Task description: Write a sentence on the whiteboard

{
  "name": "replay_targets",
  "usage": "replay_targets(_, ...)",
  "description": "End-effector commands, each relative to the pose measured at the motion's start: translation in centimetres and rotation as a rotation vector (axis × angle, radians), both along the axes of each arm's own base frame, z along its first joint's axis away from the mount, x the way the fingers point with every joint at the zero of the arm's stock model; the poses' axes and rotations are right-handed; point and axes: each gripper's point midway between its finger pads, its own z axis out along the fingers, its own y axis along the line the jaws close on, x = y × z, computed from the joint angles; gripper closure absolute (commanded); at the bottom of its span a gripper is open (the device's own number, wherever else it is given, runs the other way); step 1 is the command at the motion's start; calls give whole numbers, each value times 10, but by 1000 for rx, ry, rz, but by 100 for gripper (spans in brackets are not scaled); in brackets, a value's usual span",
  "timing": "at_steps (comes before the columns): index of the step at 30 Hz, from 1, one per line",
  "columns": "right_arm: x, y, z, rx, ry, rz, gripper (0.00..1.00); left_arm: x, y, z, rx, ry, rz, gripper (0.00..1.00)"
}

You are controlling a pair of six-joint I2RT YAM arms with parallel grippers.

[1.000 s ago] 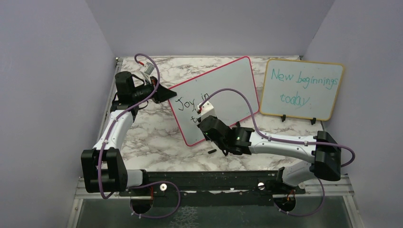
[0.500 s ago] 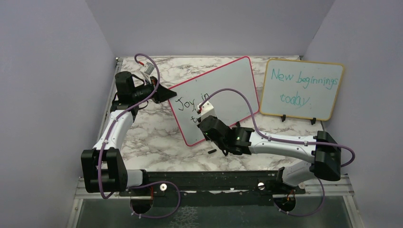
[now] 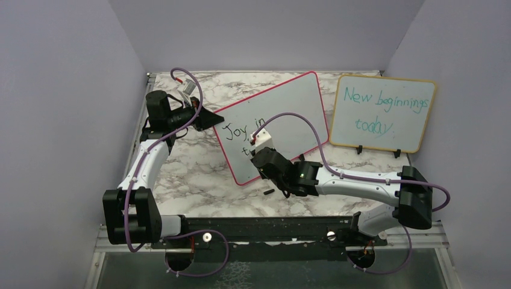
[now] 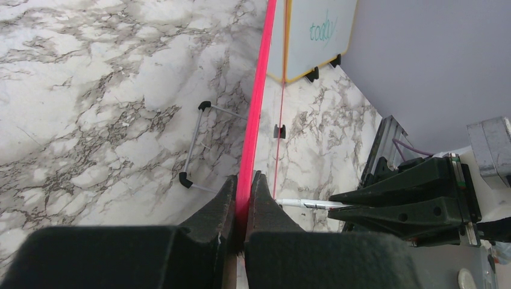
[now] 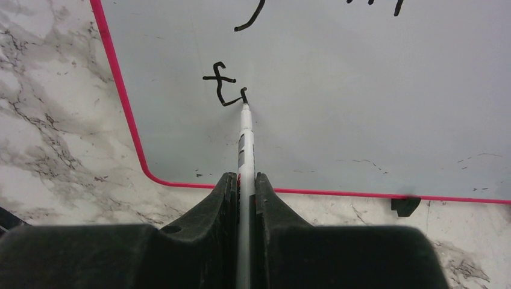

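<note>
The whiteboard (image 3: 295, 99) stands propped on the marble table (image 3: 193, 168), near the centre, with its written face turned towards the right arm and the yellow-framed board (image 3: 385, 111) near its far right corner. The left gripper (image 4: 244, 180) is pressed together on the red-pink frame at the left edge, one finger on each face. In my judgement this braces the board so that pen pressure cannot tip or slide it. The right gripper (image 5: 246, 180) pinches a white marker (image 5: 245, 138) lengthwise between its fingers. The marker's tip touches the board at the end of a short stroke just right of a finished "t". Held along the gripper's axis, the tip stays in plain view of the wrist camera. The sentence (image 3: 241, 128) shows "Joy in" on the first line; the second line has only that "t" and the start of the next letter. Assessment: writing is under way, and most of the second line is not yet done.
</note>
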Motion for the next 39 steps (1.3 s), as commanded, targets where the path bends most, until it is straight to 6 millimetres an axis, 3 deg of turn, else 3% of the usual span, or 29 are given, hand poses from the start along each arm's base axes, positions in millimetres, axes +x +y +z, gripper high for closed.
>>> replay_targets(1,-2,-7,-7,-21,22,-10,100,13,10,-36,100,33,83,100)
replay_targets(16,11,-17,9,-2,-43,-95,100,13,10,-35,102,29,84,100)
replay_targets(39,21,3,30,52,-94,-68,100,12,10,-35,102,26,84,100)
